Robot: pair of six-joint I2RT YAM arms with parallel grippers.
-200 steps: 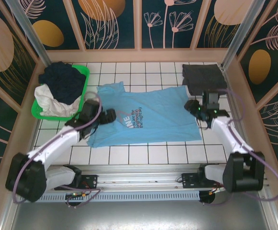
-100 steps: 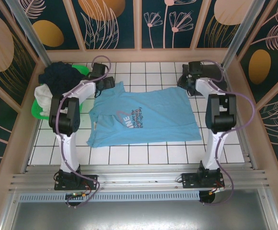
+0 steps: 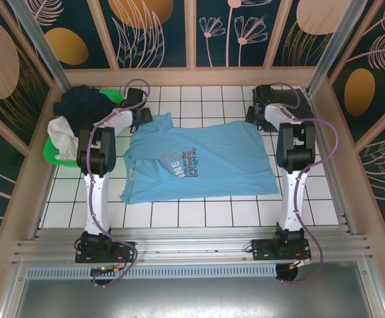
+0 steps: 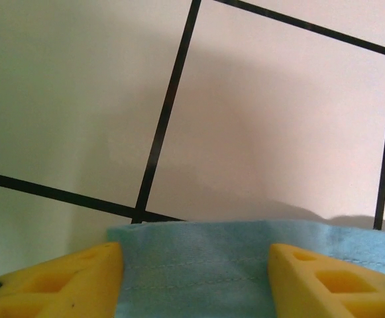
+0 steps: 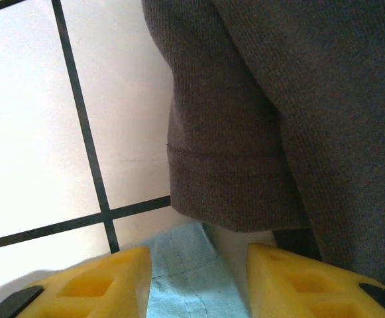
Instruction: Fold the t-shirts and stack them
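The light blue t-shirt [image 3: 205, 165] lies flat and open on the white tiled table [image 3: 179, 213], with its print facing up. The 2 arms reach out over the table to the far edge of this shirt, 1 at each far corner.

The left claw [image 4: 195, 273] sits at the far left corner. Its 2 yellow fingers [image 4: 53, 281] stand apart. The blue hem lies flat between them, and they are not pinching it. Past the claw there are bare white tiles with black lines. The green basket [image 3: 52, 154] is off to the left of this claw. It holds a heap of dark clothes [image 3: 83, 106] and a white cloth [image 3: 63, 136].

The right claw [image 5: 199, 273] sits at the far right corner of the blue shirt. Its yellow fingers are spread too. A small bit of the blue shirt lies between them, and nothing is squeezed. The dark grey t-shirt [image 5: 278, 99] is just in front of this claw and to its right. It is folded, and its thick edge hangs close over the blue corner. To the left of this claw there is bare white tile.

The 2 shirts lie next to each other at that corner. The blue 1 is not folded.
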